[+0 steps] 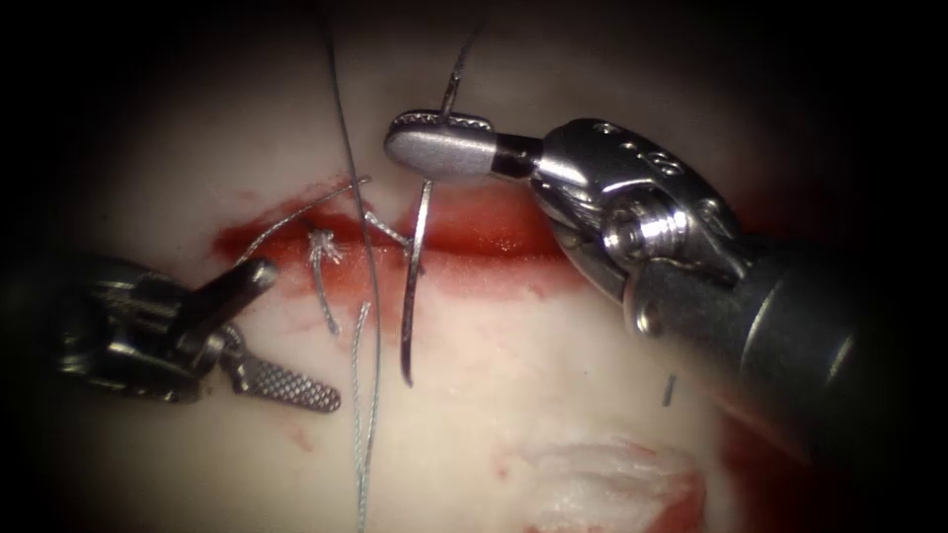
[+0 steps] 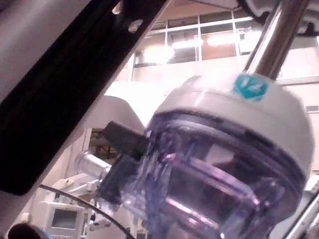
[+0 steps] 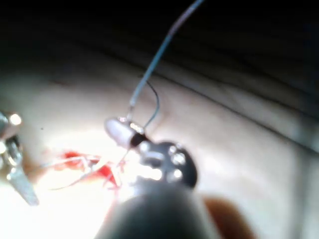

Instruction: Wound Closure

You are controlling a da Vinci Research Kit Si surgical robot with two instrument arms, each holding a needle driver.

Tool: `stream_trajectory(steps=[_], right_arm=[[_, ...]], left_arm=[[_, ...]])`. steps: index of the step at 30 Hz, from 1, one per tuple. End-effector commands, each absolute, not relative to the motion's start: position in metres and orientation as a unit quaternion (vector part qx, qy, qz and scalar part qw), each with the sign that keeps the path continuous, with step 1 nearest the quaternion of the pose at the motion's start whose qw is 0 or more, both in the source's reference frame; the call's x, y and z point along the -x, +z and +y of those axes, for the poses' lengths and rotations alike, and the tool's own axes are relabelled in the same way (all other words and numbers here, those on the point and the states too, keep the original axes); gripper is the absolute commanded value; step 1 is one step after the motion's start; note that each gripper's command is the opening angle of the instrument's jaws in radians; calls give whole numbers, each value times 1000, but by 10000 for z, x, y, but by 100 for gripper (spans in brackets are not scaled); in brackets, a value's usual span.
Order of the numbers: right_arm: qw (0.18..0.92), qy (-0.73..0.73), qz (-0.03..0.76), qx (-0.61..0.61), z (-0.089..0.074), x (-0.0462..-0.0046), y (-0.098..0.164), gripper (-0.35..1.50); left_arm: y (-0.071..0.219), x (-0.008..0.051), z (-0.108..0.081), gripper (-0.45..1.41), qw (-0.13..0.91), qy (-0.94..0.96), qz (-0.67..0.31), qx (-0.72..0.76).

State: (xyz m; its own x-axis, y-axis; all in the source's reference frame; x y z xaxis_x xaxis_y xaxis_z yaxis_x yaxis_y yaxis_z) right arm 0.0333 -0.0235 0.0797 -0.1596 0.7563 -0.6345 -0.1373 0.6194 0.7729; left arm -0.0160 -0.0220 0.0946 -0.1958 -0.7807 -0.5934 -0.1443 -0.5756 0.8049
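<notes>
Pale tissue (image 1: 553, 395) fills the endoscope view, crossed side to side by a cut (image 1: 474, 242) wet with red fluid (image 1: 494, 229).

The right tool (image 1: 439, 146) enters from the right, above the cut. Its jaws are closed on the curved needle (image 1: 415, 286), gripping it close to the thread end of the curve. Below the jaws the needle hangs almost straight down, its long axis running across the cut, its tip lying over the tissue well below the cut and apparently free of it. A short stub of needle and the thread (image 1: 351, 148) rise above the jaws.

The left tool (image 1: 272, 331) lies to the left of and lower than the right tool, just below the cut's left end. Its jaws are spread wide and hold nothing. The needle's tip sits to this tool's right, apart from it, with loose strands of thread lying between them. A knot (image 1: 322, 247) with cut thread ends (image 1: 326, 306) sits on the cut just beside the left tool's upper jaw.

The right wrist view looks along the right tool (image 3: 122, 132) and shows thread (image 3: 159, 50) rising high above the jaws, farther than the endoscope shows. The left tool's (image 3: 15, 169) open jaws appear at the left edge, beside the cut (image 3: 94, 167).

The left wrist view shows a clear plastic housing (image 2: 219, 174) and a room's windows (image 2: 199, 45).
</notes>
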Motion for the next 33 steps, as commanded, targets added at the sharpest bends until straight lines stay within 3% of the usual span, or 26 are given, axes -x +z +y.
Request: stream_trajectory(steps=[1,6,8,9,10,11,14,17,18,19,21,23,24,26,28,33], right_arm=[[610,362,670,-217,-213,-319,802,-35],[621,355,679,-167,-184,-278,809,-35],[628,339,686,-143,-175,-267,813,-35],[634,328,689,-129,-172,-263,815,-35],[641,315,691,-109,-167,-257,820,-35],[640,318,691,-105,-165,-256,821,-35],[642,327,688,-87,-163,-255,824,-35],[633,354,685,-67,-164,-256,827,-35],[633,359,683,-60,-165,-256,828,-35],[633,363,682,-50,-166,-258,828,-35],[663,300,686,13,-166,-260,828,-35],[675,259,690,30,-167,-263,828,-35],[676,250,692,30,-168,-264,828,-35],[682,200,702,49,-169,-267,829,-35],[680,171,710,65,-170,-269,831,-35],[674,111,720,120,-171,-274,835,-35]], left_arm=[[940,165,-205,128,260,-658,-420,-569],[935,162,-194,140,424,-583,-564,-402],[935,164,-194,138,402,-605,-555,-405],[935,165,-195,130,400,-605,-552,-412],[933,166,-196,100,402,-601,-551,-417],[933,166,-195,88,406,-598,-553,-415],[933,170,-193,83,454,-569,-573,-376],[935,177,-188,53,571,-478,-613,-264],[937,181,-186,11,619,-429,-623,-211],[939,185,-183,-13,638,-415,-619,-194],[944,194,-179,32,673,-394,-603,-169],[952,205,-174,39,701,-384,-575,-173],[955,210,-172,36,717,-369,-564,-177],[963,221,-173,-18,764,-297,-549,-162],[971,234,-173,-45,792,-254,-538,-135],[992,260,-177,-45,818,-207,-528,-101]])
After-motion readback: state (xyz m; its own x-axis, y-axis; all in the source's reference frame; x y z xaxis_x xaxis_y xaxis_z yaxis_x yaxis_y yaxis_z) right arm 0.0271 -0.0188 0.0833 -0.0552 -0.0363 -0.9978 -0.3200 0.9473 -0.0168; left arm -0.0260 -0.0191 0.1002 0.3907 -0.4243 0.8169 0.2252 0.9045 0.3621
